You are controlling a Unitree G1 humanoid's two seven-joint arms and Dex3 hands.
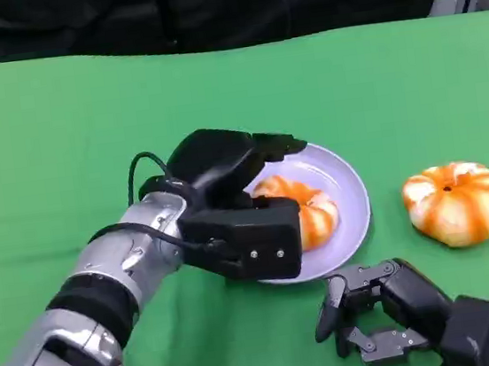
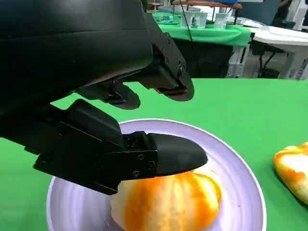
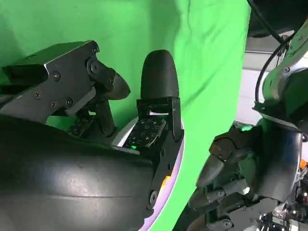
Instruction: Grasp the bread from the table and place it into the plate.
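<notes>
Hiding plated bread (image 1: 305,207): left hand (image 1: 238,206)

A table (image 1: 59,125) covered in green cloth carries everything. A pale lilac plate (image 1: 350,190) lies near its middle. To the right of the plate, apart from it, an orange-and-white striped bread (image 1: 455,202) sits straight on the cloth. The cloth runs to the table's far edge, dark beyond.

Bright even overhead light, soft shadows, sharp head view — wrist foregrounds blurred
</notes>
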